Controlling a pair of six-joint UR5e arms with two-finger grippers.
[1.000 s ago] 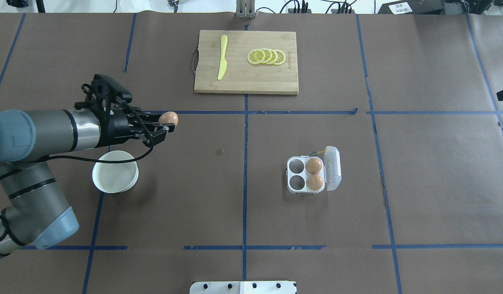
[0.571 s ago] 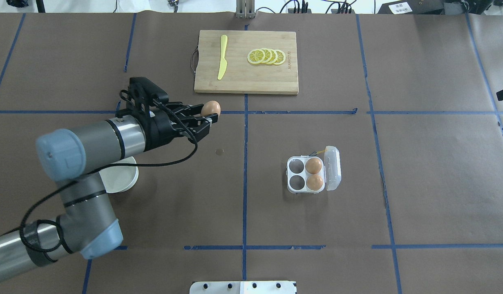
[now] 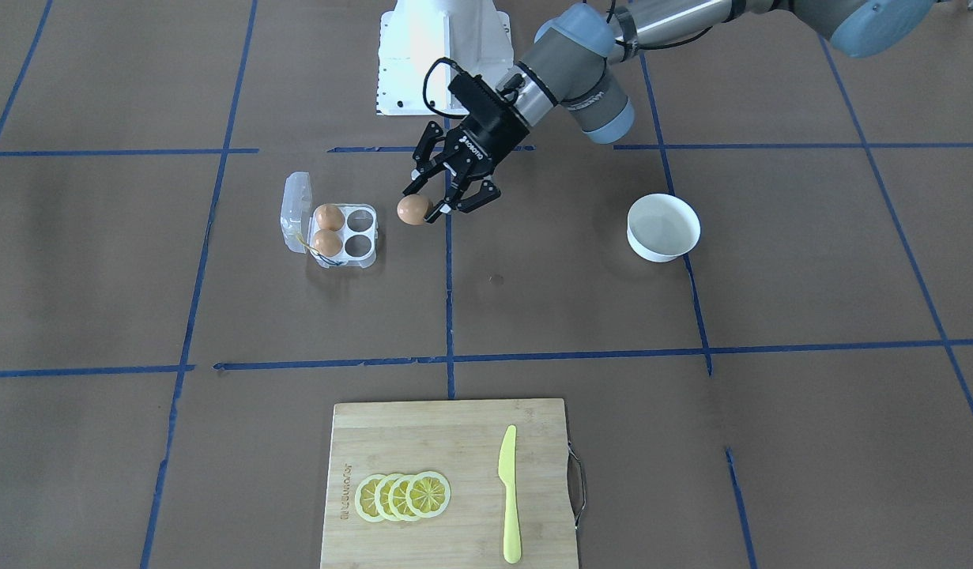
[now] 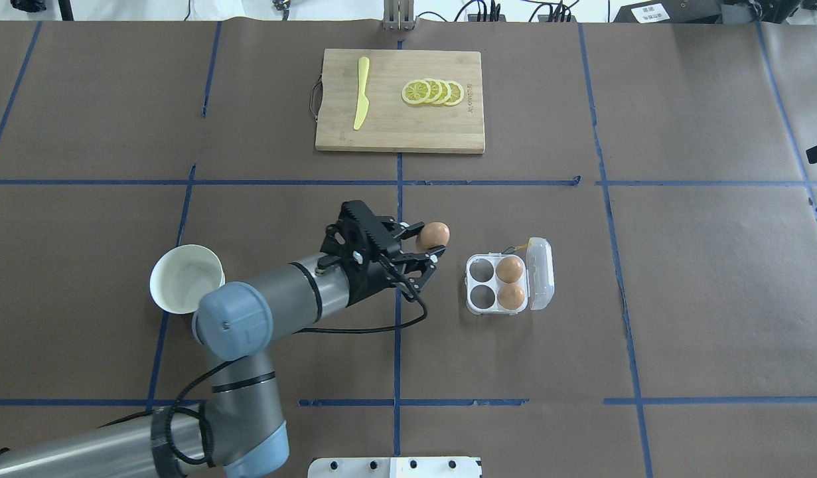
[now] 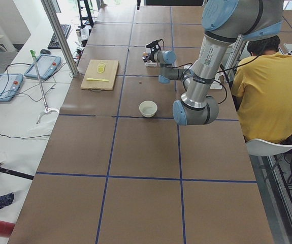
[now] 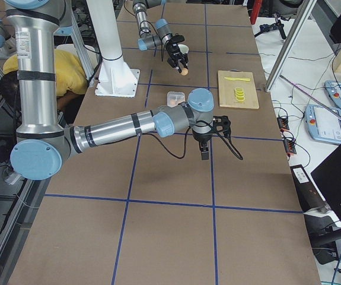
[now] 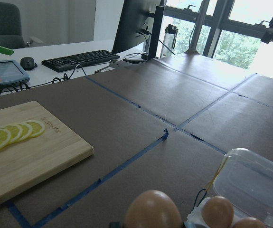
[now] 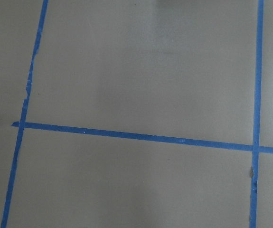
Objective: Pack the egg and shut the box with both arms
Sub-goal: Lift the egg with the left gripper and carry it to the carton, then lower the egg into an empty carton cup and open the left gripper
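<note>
My left gripper [image 4: 429, 241] is shut on an orange-brown egg [image 4: 435, 234] and holds it above the table, just left of the box [image 4: 496, 284]. The box is a clear carton with its lid [image 4: 540, 273] open to the right. Two eggs [image 4: 510, 270] fill its right cups and the two left cups are empty. In the front view the held egg [image 3: 413, 209] hangs right of the box [image 3: 345, 234]. The left wrist view shows the egg [image 7: 153, 209] low, with the box [image 7: 250, 183] beyond. My right gripper [image 6: 204, 152] hovers far right; I cannot tell its state.
An empty white bowl [image 4: 184, 287] stands at the left, beside my left arm. A wooden cutting board [image 4: 395, 129] at the back holds a yellow knife [image 4: 361, 93] and lemon slices [image 4: 433, 91]. Blue tape lines cross the brown table.
My left arm has swung right with the egg, from above the bowl's area to just left of the box. The box and its two eggs have not moved.
</note>
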